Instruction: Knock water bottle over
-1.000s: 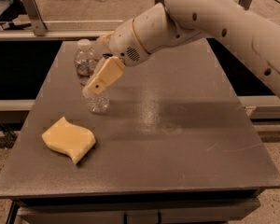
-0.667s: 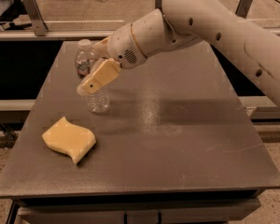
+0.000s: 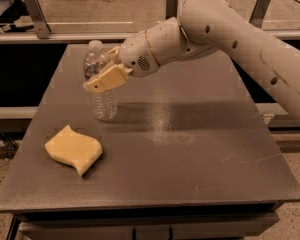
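The water bottle (image 3: 104, 105) is a small clear ribbed plastic bottle with a white cap. It stands upright on the left rear part of the grey table (image 3: 190, 149). My gripper (image 3: 101, 79) reaches in from the right at the bottle's upper half. Its tan end lies across the front of the bottle and hides the label area. The bottle's cap and shoulder show above the gripper, and its lower body shows below.
A yellow sponge (image 3: 74, 150) lies flat on the table's front left, in front of the bottle. My white arm (image 3: 225, 39) spans the rear right of the table. Metal rails and posts (image 3: 35, 14) run behind the table's back edge.
My gripper has shifted a little to the left and down across the bottle. The bottle still stands upright in the same spot. The sponge has not moved.
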`<state>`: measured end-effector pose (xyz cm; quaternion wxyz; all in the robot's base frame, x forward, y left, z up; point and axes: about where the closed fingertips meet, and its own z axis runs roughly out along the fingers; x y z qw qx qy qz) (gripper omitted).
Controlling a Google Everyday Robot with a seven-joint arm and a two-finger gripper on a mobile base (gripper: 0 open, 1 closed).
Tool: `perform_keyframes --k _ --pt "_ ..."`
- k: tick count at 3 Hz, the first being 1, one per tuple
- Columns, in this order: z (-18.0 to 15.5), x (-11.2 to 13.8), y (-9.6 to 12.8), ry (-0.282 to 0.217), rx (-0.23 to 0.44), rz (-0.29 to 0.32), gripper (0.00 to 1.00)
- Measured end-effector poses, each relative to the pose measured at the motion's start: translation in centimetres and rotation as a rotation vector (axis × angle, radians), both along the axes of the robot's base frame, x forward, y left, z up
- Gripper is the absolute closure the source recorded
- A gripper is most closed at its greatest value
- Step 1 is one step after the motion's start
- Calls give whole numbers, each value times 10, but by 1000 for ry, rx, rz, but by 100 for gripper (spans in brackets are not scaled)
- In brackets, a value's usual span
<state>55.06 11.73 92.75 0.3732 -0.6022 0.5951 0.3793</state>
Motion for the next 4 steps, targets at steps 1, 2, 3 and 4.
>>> perform_keyframes --k 1,2,3,4 --pt "12 5 -16 -8 -59 -27 87" --pt "30 7 -40 -41 -260 -90 100" --pt "22 -9 -59 -35 -544 -109 100" --pt "-22 -28 -76 -5 -876 -34 100"
